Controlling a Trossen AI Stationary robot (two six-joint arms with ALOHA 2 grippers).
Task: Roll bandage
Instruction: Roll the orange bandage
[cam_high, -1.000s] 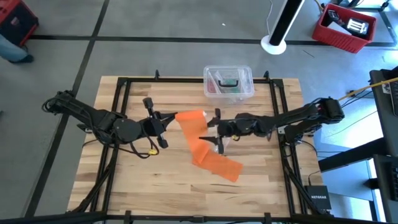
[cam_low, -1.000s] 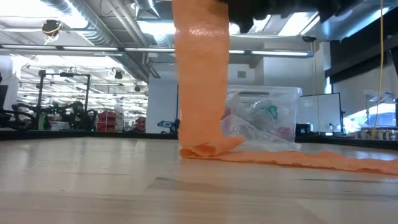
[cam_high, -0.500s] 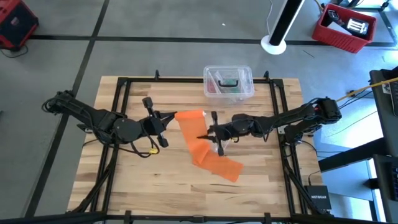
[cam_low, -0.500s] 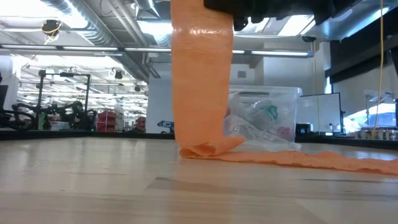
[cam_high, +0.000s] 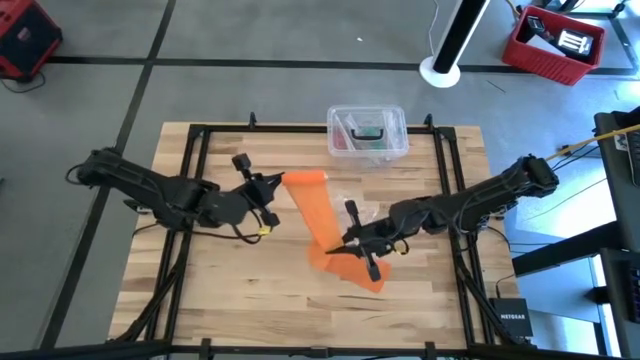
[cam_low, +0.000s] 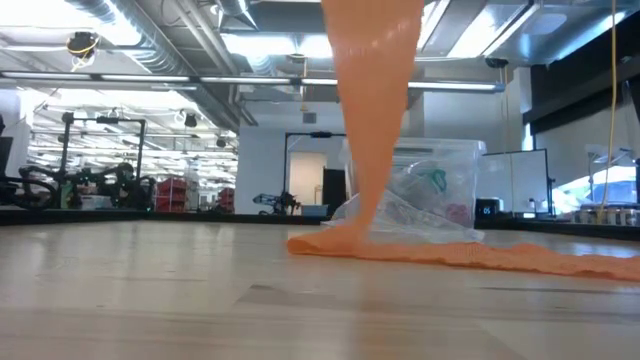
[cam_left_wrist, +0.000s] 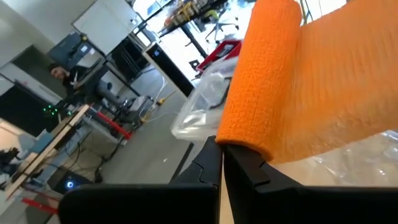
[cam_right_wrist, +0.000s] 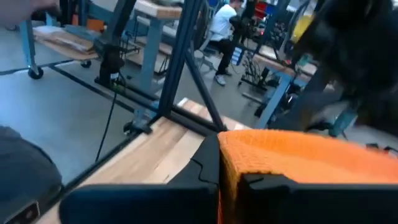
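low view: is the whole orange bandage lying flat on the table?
No: the bright orange stretchy fabric bandage rises steeply off the wooden table and out of the picture's top, with only its tail lying flat.

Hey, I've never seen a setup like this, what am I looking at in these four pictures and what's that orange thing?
It is a robot with two dark arms at a wooden table. Each arm ends in a two-finger gripper.

One picture looks straight down from above. One looks level across the tabletop into the room. The other two come from cameras on each arm's wrist.

The orange thing is a bandage, a long strip of stretchy fabric. The left gripper is shut on its rolled end, seen up close in the left wrist view. The right gripper is shut on the strip farther along. The tail lies flat on the table.

A clear plastic box sits at the table's far edge. People show in the room beyond.
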